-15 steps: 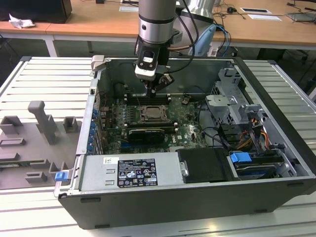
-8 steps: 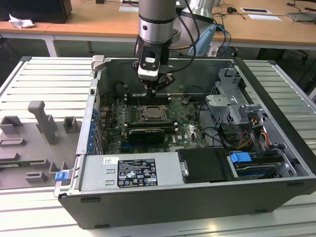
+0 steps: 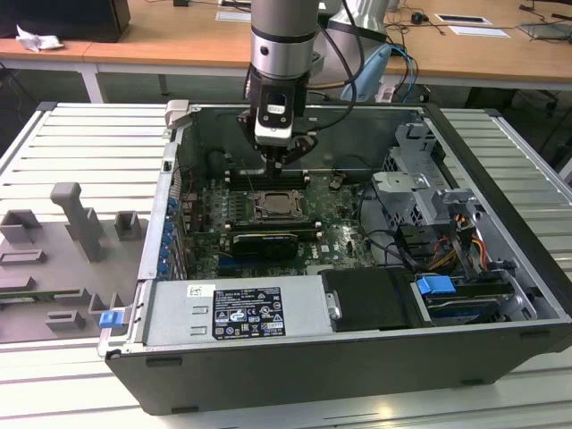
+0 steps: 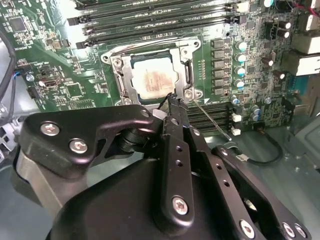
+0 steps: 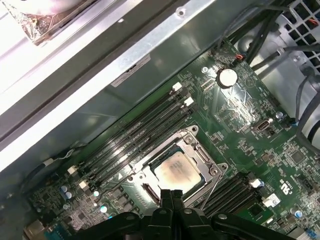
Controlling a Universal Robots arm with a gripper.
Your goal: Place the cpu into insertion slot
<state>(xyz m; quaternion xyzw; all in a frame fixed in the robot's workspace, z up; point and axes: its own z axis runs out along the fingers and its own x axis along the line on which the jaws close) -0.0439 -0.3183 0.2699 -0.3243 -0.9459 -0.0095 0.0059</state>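
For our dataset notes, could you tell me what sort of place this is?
Probably a robotics lab or workshop: an opened computer case lies on a slatted metal table, a robot arm reaches into it, and wooden desks stand behind.

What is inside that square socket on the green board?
The cpu sits in the insertion slot, silver top up. What lies beneath it is covered.

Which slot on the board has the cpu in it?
The square, metal-framed insertion slot near the gripper; the cpu lies in it. The long memory slots flank it.
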